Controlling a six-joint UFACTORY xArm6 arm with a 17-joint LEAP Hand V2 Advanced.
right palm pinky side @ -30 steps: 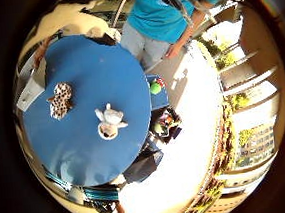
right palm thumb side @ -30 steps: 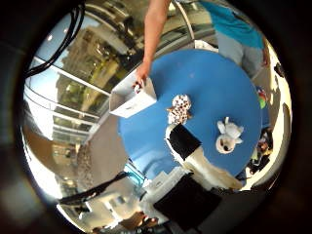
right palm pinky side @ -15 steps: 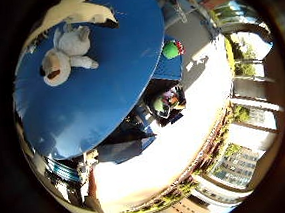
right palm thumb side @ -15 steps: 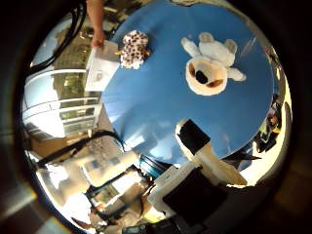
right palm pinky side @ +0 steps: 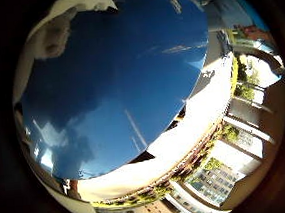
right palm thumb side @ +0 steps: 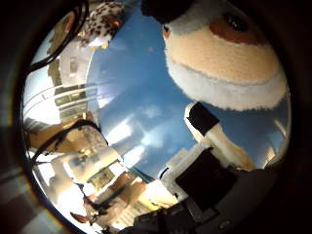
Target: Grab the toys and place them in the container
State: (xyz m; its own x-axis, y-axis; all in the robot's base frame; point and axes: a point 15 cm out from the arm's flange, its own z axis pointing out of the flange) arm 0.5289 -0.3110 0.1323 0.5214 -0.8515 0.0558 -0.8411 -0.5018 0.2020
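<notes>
Round blue bench [right palm pinky side: 121, 88] fills most of the little finger side view; the palm is close above it. A white-and-tan plush toy [right palm thumb side: 229, 53] is seen very large in the thumb side view, lying on the bench right under the palm, with a dark eye and a brown patch visible. The same toy shows only as a pale blurred patch at the bench edge in the other view. A second toy, a spotted plush [right palm thumb side: 102, 22], lies on the bench well apart from the first, near the far rim. One part of the right hand [right palm thumb side: 214, 131], white with a black tip, is seen extended just beside the white-and-tan toy; contact cannot be told. Whether the fingers are apart or together cannot be told. The container cannot be made out.
</notes>
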